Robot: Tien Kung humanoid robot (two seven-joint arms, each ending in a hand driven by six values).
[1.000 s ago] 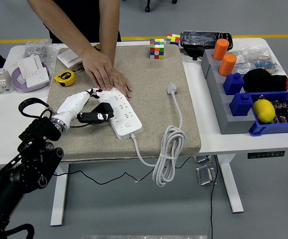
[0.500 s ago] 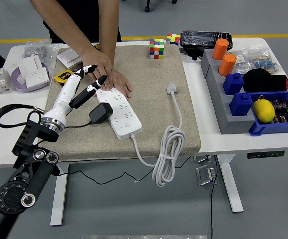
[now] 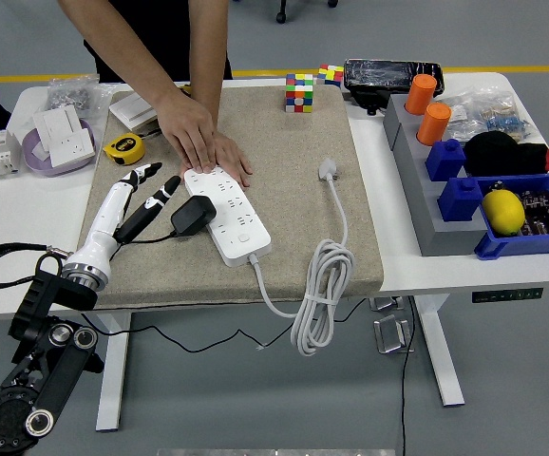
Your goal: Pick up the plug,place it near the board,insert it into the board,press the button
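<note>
Left hand (image 3: 141, 190) spread, empty; plug (image 3: 191, 216) in board (image 3: 227, 214) (person's hand (image 3: 198, 141) steadying).

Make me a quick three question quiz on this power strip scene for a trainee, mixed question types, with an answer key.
1. True or false: the black plug sits against the white power strip.
2. What holds the strip down at its far end? A) the person's hand B) the tape measure C) the Rubik's cube
3. Fill in: the robot's left hand holds ____.

Key: 1 true; 2 A; 3 nothing.
</note>
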